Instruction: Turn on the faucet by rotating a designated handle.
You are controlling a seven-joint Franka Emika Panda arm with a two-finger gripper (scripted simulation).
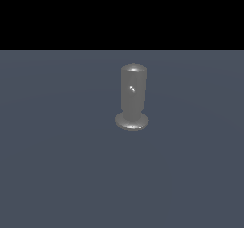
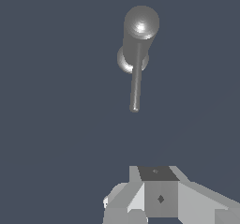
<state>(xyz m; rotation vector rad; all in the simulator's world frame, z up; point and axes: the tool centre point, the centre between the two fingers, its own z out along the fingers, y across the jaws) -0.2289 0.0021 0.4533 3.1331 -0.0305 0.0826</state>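
In the exterior view the faucet [image 1: 133, 96] stands upright on the flat grey-blue floor [image 1: 57, 165], a little to the exterior view's right of the middle, and it rests on its wider round foot [image 1: 131, 121]. Its body is glossy and its top is rounded. In this view the handle is seen almost end-on, so it shows only as a small bright spot [image 1: 132, 88] on the upper part of the cylinder, pointing toward the camera. The arm itself does not appear there. In the wrist view the faucet [image 2: 139, 33] is seen from above, with the rounded top shining, and the handle [image 2: 136, 80] goes out from near the top as a thin straight rod that ends with a free tip. The gripper [image 2: 154, 197] is well apart from the handle and touches nothing. Only part of its grey and white body enters the picture, so I cannot tell if the fingers are spread or pressed together.
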